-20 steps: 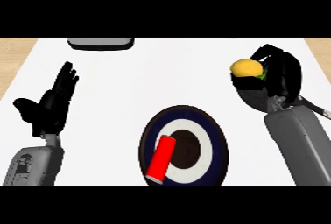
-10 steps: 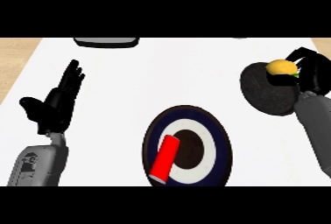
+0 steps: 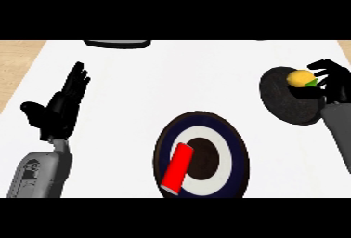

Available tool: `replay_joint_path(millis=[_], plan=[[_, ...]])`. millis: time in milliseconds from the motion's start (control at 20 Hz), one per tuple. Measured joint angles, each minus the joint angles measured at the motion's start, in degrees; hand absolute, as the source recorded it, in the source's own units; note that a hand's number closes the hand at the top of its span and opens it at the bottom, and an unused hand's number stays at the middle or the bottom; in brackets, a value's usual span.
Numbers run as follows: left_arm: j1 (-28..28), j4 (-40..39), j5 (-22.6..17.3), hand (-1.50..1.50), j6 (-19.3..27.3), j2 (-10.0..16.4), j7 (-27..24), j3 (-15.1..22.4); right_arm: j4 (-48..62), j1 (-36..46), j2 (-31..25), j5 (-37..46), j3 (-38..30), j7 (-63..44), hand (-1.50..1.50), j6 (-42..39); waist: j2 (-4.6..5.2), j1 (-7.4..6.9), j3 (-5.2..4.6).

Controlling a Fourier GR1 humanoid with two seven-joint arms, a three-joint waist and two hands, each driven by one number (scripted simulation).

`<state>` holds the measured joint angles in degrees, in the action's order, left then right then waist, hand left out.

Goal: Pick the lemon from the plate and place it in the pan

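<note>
Lemon (image 3: 300,77) has shifted with right hand (image 3: 333,87) over pan's (image 3: 286,101) far rim, fingers (image 3: 330,69) apparently still curled round it; release looks next.

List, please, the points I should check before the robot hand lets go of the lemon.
1. The lemon is held by the right robot hand, fingers curled round it: ok.
2. The lemon is over the pan, inside its rim: ok.
3. The lemon rests on the bottom of the pan: cannot tell.
4. The red cylinder lies on the plate, apart from the pan: ok.
5. The left robot hand is open at the view's left, far from the pan: ok.
</note>
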<state>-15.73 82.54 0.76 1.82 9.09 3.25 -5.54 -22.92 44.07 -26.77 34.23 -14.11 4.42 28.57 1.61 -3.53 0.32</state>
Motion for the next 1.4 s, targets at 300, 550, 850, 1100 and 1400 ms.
replay_joint_path(millis=[300,550,850,1100,1400], plan=[[-0.73,0.27,0.24,0.0,0.2,-0.64,0.41,0.67,6.38,1.0,0.13,-5.23,-4.27,6.74,-1.5,-8.83,0.13,-0.27,0.05],[-0.59,0.38,0.24,0.0,0.27,-0.26,1.14,0.29,7.89,1.12,0.51,-8.36,-7.82,14.13,-1.5,-7.58,-0.11,0.11,0.03],[1.06,1.92,0.16,0.0,0.56,0.09,2.02,-0.24,6.04,-1.24,1.0,-16.07,-14.78,24.13,-1.5,-8.9,-0.82,1.6,-0.09],[1.93,1.8,0.02,0.0,0.86,0.61,2.04,-1.32,3.48,-6.77,0.38,-21.93,-17.92,29.97,-1.5,-20.33,-1.56,3.5,-0.26],[3.48,1.65,0.27,0.0,1.3,0.86,1.26,-2.08,-5.82,-16.85,-0.48,-26.73,-18.32,33.2,-1.5,-32.59,-2.26,5.31,-0.45]])
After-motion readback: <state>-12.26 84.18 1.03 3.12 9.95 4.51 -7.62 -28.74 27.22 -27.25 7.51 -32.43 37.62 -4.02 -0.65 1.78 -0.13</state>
